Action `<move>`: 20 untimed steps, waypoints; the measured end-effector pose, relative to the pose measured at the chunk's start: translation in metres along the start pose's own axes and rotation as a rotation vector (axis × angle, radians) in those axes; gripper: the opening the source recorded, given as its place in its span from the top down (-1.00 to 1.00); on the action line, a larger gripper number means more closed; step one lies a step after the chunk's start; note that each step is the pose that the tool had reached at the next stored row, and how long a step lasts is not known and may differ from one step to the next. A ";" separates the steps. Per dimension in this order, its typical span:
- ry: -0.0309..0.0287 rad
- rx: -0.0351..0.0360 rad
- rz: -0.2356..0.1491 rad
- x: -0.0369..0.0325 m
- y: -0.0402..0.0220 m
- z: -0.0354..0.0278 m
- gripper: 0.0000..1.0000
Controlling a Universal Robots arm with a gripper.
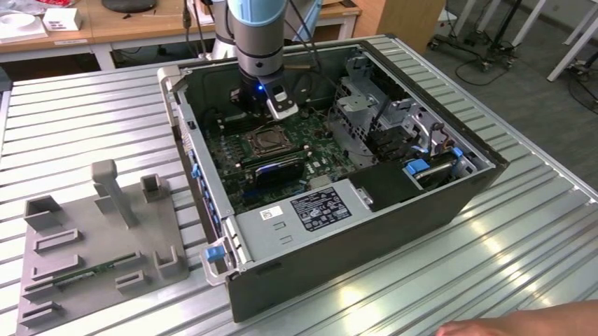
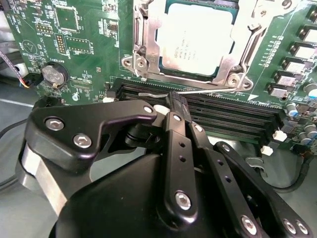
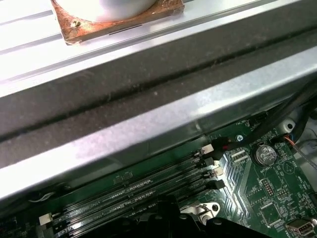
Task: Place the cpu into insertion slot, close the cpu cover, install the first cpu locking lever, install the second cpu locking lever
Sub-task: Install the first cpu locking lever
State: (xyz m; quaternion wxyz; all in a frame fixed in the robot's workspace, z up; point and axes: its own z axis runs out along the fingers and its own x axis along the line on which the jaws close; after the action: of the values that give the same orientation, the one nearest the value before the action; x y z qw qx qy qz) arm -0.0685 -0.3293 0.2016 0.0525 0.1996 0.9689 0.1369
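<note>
Cpu (image 2: 195,37) seated in insertion slot (image 1: 265,142), cpu cover (image 2: 146,44) lying closed over it, gripper (image 2: 175,103) jaws pressed together, tips at thin wire locking lever (image 2: 208,90), beside memory slots (image 2: 228,116), inside computer case (image 1: 374,245).

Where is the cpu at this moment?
In the second wrist view the cpu lies in the insertion slot, framed by the cpu cover, beside the black memory slots.

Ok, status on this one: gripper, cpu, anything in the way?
Gripper low, tip at a thin wire lever. Cpu seated, cpu cover down over it. Memory slots close beneath the tip.
</note>
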 end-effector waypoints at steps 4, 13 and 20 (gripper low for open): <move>0.0002 -0.0004 0.000 0.0001 0.0001 0.0000 0.79; 0.0009 -0.0023 0.000 -0.0005 -0.0001 0.0000 0.79; 0.0008 -0.0022 0.001 -0.0029 -0.0011 -0.0001 0.79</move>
State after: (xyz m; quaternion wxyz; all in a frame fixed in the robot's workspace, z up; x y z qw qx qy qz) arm -0.0663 -0.3314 0.2014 0.0523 0.1998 0.9687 0.1381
